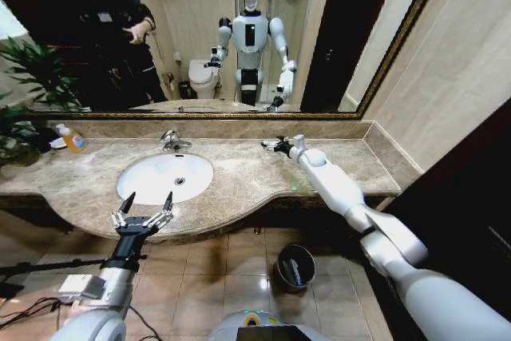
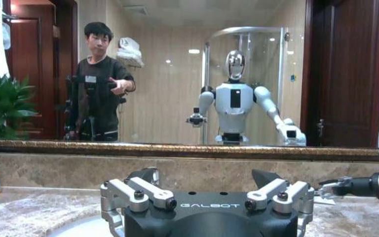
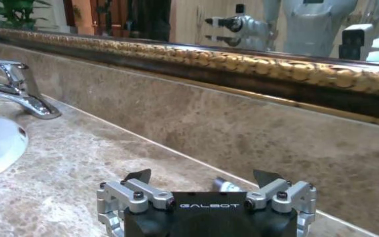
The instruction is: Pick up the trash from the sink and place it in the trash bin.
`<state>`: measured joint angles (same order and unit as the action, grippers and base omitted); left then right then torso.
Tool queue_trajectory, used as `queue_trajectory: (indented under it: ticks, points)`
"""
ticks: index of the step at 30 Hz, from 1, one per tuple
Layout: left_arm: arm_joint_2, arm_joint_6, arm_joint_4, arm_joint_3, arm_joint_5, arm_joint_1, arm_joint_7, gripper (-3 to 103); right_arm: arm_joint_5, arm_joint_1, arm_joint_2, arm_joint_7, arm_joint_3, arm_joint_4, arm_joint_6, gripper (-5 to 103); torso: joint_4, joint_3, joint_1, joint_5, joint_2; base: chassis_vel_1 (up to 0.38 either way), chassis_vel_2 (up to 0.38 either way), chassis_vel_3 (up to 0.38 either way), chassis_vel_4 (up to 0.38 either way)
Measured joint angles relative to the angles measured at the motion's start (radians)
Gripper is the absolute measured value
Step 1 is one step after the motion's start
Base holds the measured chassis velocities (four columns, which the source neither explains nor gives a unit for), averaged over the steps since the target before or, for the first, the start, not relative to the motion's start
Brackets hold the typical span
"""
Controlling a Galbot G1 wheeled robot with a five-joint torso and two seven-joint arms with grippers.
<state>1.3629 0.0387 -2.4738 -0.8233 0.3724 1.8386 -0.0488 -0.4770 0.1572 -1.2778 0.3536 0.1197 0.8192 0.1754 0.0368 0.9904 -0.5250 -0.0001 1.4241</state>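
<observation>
The white oval sink (image 1: 144, 185) is set in the beige marble counter, and its basin shows nothing but the drain. My left gripper (image 1: 144, 204) hovers open over the counter's front edge just before the sink, nothing between its fingers (image 2: 143, 176). My right gripper (image 1: 270, 146) reaches to the back of the counter, right of the faucet, and is open (image 3: 203, 177). A small pale cylindrical piece of trash (image 3: 224, 184) lies on the marble between its fingers, by the backsplash. The black trash bin (image 1: 279, 265) stands on the floor below the counter with a blue-and-white item inside.
A chrome faucet (image 1: 172, 141) stands behind the basin. An orange soap bottle (image 1: 73, 140) and a potted plant (image 1: 20, 109) are at the counter's left end. The mirror and marble backsplash (image 3: 242, 123) close off the back; cables lie on the floor at left.
</observation>
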Motion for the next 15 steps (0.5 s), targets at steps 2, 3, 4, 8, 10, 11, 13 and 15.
queue_trajectory:
  ticks: [2,3,4,8,10,11,13,15]
  points:
    - [0.000,0.000,0.000,0.000,0.000,0.000,0.000,100,0.001,-0.003,-0.008,-0.009,0.004,-0.003,0.010,100,0.0001,0.000,0.000,0.0000,0.000,0.000,0.000,0.000,0.000]
    - [0.000,0.000,0.000,0.000,0.000,0.000,0.000,100,0.001,-0.004,-0.011,-0.014,0.006,-0.005,0.014,100,0.0000,0.000,0.000,0.0000,0.000,0.000,0.000,0.000,0.000]
    - [0.000,0.000,0.000,0.000,0.000,0.000,0.000,100,0.001,-0.008,-0.020,-0.028,0.010,-0.011,0.024,100,0.0000,0.000,0.000,-0.0001,0.000,0.000,0.000,0.000,0.000]
    - [0.000,0.000,0.000,0.000,0.000,0.000,0.000,100,0.005,-0.012,-0.029,-0.045,0.004,-0.025,0.052,100,0.0003,0.000,0.000,0.0001,0.000,0.000,0.000,0.000,0.000]
    - [0.000,0.000,0.000,0.000,0.000,0.000,0.000,100,0.020,-0.001,-0.014,-0.060,-0.024,-0.028,0.058,100,0.0002,0.000,0.000,0.0000,0.000,0.000,0.000,0.000,0.000]
    - [0.000,0.000,0.000,0.000,0.000,0.000,0.000,100,0.020,-0.001,-0.014,-0.060,-0.024,-0.028,0.058,100,0.0002,0.000,0.000,0.0000,0.000,0.000,0.000,0.000,0.000]
    - [0.000,0.000,0.000,0.000,0.000,0.000,0.000,100,0.033,0.003,-0.004,-0.068,-0.045,-0.038,0.061,100,-0.0007,0.000,0.000,0.0001,0.000,0.000,0.000,0.000,0.000]
    - [0.000,0.000,0.000,0.000,0.000,0.000,0.000,100,0.046,-0.005,-0.008,-0.068,-0.049,-0.061,0.061,100,-0.0006,0.000,0.000,0.0002,0.000,0.000,0.000,0.000,0.000]
